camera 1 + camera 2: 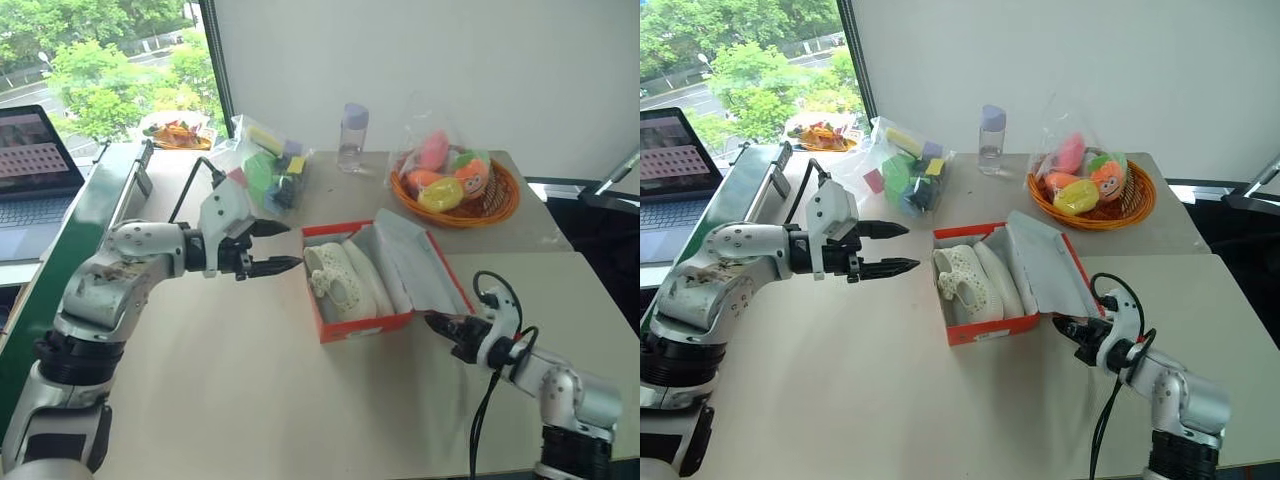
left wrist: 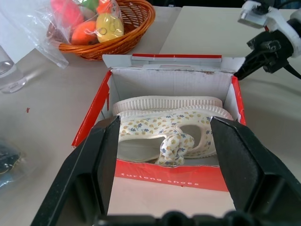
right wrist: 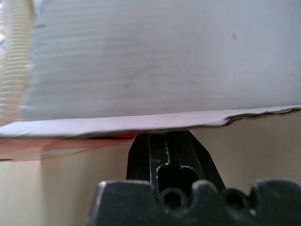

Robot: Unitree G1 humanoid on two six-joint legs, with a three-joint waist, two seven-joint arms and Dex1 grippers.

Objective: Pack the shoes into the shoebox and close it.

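Observation:
The red-orange shoebox [image 1: 365,327] stands open in the middle of the table. Both cream-white shoes [image 1: 340,277] lie inside it side by side. The speckled one with the bow [image 2: 174,141] is nearer my left gripper. The attached lid [image 1: 415,262] leans up and outward on the box's right side, white inside showing. My left gripper [image 1: 294,245] hovers open just left of the box, pointing at it, with nothing between its fingers [image 2: 99,160]. My right gripper [image 1: 432,321] is shut and empty, low by the box's near right corner, its tip [image 3: 167,146] under the lid's free edge [image 3: 155,123].
An orange woven basket of toys [image 1: 500,205] sits at the back right. A clear bottle [image 1: 352,138] and a plastic bag of coloured toys [image 1: 265,172] stand behind the box. A laptop [image 1: 30,165] is at far left. The table's seam and right edge run close to my right arm.

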